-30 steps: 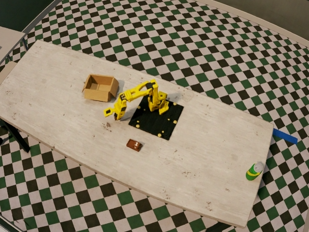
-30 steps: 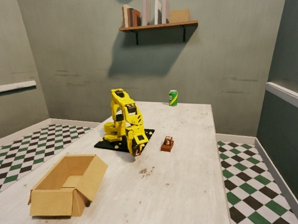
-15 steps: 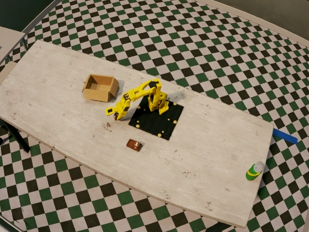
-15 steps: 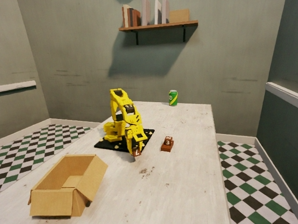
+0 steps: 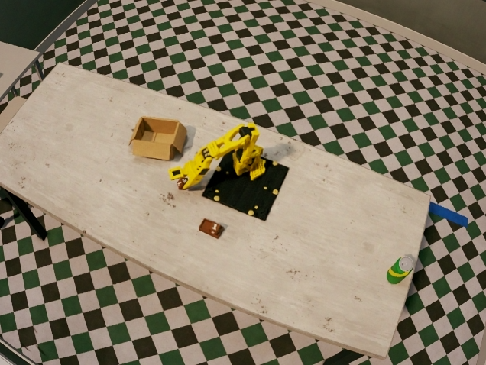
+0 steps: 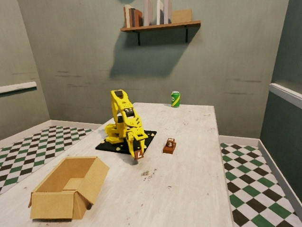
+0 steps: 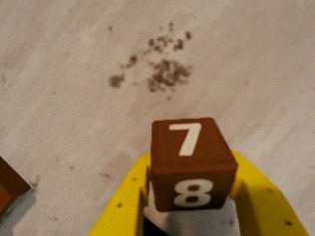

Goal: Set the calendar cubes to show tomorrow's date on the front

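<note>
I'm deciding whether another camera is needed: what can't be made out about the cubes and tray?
- Held cube's side faces: covered by the gripper's fingers, wrist view.
- Seated cube's underside: hidden against the tray, top and exterior.
- Tray's far part: cut off by the left edge, wrist.

Long pale table, surface worn, brown specks scattered. On it: open cardboard box; black mat, yellow-spotted; reddish-brown tray, near mat; green can, upright, by one end.
</note>
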You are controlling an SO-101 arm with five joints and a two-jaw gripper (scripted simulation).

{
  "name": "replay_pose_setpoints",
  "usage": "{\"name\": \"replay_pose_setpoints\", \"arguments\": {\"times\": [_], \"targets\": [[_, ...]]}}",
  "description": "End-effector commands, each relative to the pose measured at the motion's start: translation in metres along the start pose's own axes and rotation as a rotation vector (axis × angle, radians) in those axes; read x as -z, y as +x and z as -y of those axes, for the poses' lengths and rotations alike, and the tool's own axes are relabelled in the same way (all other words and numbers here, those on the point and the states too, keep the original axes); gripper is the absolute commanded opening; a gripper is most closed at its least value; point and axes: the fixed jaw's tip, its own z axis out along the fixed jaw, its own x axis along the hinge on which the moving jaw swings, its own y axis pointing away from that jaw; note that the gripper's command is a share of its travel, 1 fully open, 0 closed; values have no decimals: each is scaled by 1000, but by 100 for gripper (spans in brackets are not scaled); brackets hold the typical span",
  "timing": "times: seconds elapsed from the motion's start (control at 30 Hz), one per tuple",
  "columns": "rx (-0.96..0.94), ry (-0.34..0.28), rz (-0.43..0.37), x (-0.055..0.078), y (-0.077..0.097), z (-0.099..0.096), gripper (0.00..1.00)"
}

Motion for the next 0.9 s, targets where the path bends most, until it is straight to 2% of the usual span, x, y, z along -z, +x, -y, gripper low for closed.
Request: {"name": "replay_pose_setpoints", "arguments": {"times": [0.0, 0.23, 0.63, 0.87], "targets": [[2, -2, 112, 1, -3, 2, 0], [6, -6, 206, 3, -3, 2, 0], [7, -6, 221, 2, -3, 2, 0], [9, -8, 272, -2, -5, 2, 0]]}}
